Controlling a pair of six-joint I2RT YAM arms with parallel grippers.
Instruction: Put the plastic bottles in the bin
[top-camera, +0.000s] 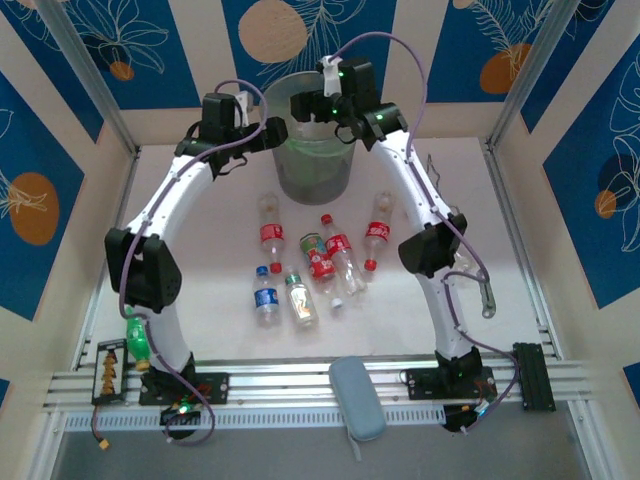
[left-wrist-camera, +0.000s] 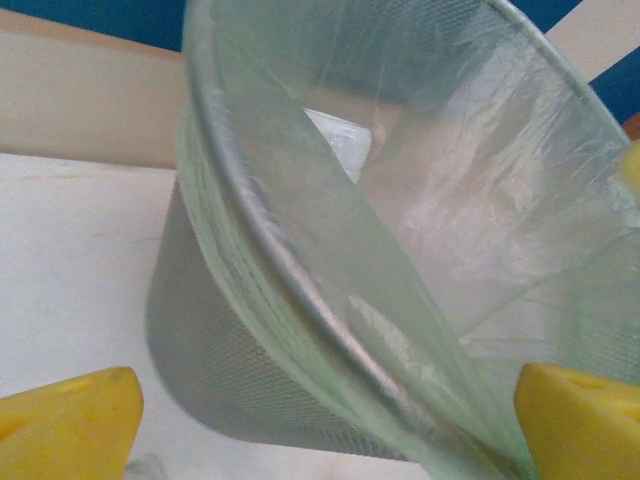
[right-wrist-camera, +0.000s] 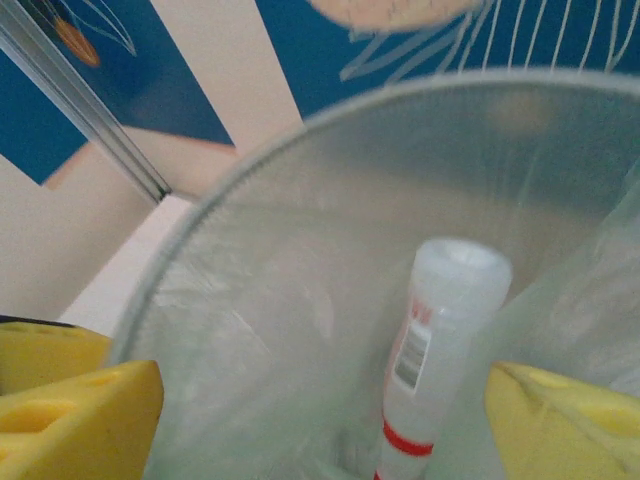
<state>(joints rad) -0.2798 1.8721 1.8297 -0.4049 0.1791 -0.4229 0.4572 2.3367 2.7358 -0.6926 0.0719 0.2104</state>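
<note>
The right hand hung spread above the bin, with a bottle loose inside. The left hand was spread beside the bin. Other bottles lay on the counter. Lifting straight up before the next reach seemed wisest.

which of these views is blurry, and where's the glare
Right wrist view: the bin rim and the bottle inside it look soft and smeared. Left wrist view: the mesh is sharper, with a bright sheen on the liner. Top external view: even light, faint shadows, loose bottles fairly crisp.
</note>
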